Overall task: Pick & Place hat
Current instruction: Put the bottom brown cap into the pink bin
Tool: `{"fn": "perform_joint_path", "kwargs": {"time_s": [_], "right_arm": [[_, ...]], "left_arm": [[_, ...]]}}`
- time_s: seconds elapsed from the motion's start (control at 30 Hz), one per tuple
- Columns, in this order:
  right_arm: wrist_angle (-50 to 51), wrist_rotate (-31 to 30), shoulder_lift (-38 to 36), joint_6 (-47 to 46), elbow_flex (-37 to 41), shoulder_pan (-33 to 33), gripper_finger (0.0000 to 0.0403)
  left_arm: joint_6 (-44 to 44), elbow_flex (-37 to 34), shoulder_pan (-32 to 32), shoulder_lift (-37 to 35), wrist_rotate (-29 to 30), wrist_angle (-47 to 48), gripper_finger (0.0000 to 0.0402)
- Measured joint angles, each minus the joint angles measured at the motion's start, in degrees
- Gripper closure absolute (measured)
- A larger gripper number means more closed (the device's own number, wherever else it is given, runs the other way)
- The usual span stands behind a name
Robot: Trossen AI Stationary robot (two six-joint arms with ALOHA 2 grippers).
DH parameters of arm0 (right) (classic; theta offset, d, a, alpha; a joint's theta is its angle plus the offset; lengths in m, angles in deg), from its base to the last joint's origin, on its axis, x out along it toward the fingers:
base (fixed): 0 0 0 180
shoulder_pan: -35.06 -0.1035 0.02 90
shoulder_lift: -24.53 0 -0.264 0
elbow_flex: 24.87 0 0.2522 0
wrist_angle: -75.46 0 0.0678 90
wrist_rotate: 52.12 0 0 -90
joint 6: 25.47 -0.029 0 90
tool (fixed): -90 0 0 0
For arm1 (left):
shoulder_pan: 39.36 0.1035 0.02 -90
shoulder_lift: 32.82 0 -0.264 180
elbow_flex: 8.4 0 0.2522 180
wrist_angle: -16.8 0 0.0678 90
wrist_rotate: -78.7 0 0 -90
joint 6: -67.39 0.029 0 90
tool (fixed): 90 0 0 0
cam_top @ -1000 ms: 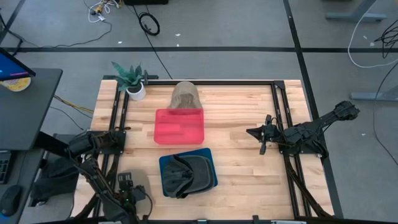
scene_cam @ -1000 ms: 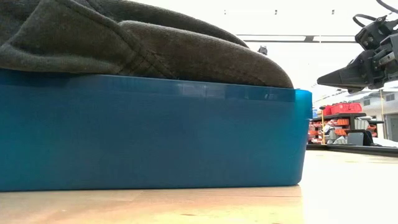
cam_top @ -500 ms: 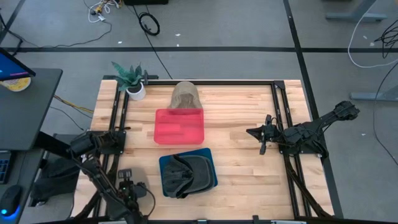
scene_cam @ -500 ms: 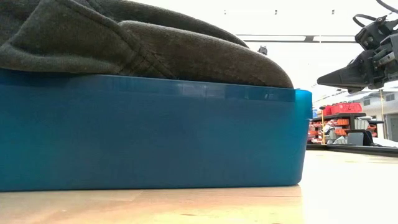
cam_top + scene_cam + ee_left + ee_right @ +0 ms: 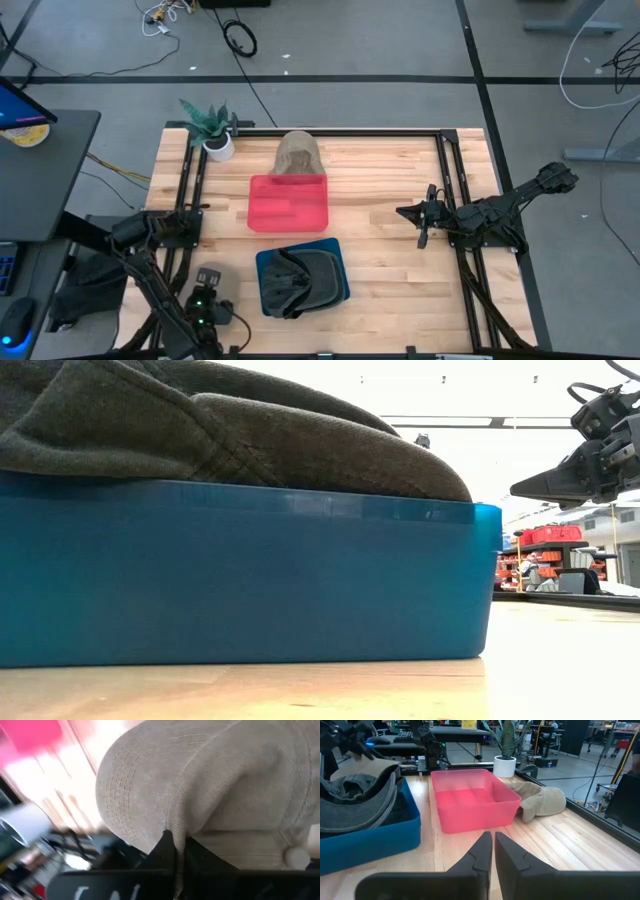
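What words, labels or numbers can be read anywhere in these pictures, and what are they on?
No text can be read in any view.
White marks at the edge of the left wrist view: too blurred to read.
Yellow sign in the room behind the table: too small to read.
Screen beside the table: too small to read.
Tan cap: no lettering shows.

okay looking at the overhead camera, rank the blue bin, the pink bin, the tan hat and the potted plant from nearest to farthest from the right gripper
From the right gripper, which waits at the table's right side:
1. Blue bin, at the front middle; the pink bin, mid-table, is too close to call.
2. Tan hat, just behind the pink bin.
3. Potted plant, at the far back-left corner.
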State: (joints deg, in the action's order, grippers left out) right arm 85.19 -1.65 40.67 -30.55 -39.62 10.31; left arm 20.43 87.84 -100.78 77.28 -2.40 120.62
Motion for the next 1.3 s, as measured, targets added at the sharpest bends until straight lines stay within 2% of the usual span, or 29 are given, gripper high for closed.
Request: {"fn": "perform_joint_path", "kwargs": {"time_s": [0.13, 0.3, 0.43, 0.67, 0.87, 1.0, 1.3], "right_arm": [[-0.07, -0.01, 0.01, 0.00, 0.00, 0.02, 0.0378], [-0.15, 0.00, 0.02, 0.00, 0.00, 0.01, 0.0378], [-0.20, 0.00, 0.01, 0.00, 0.00, 0.02, 0.0378], [-0.20, 0.00, 0.00, 0.00, 0.00, 0.02, 0.0378], [-0.20, 0.00, 0.00, 0.00, 0.00, 0.00, 0.0378], [-0.20, 0.01, 0.00, 0.00, 0.00, 0.00, 0.0378], [-0.17, 0.00, 0.00, 0.00, 0.00, 0.01, 0.0378]], "left_arm": [[6.80, 0.11, 0.96, -0.69, 4.27, -0.12, 0.0396], [8.20, 0.10, 3.38, -2.72, 10.79, -0.12, 0.0396], [13.36, 0.12, 4.92, -5.15, 13.21, 0.01, 0.0396], [17.46, 0.12, 7.30, -11.30, 18.65, -0.02, 0.0396], [30.59, 0.12, 10.19, -14.97, 25.10, -0.04, 0.0397], [39.20, 0.12, 14.11, -15.91, 31.55, -0.01, 0.0397], [57.33, 0.14, 25.14, -16.09, 38.03, -0.04, 0.0397]]}}
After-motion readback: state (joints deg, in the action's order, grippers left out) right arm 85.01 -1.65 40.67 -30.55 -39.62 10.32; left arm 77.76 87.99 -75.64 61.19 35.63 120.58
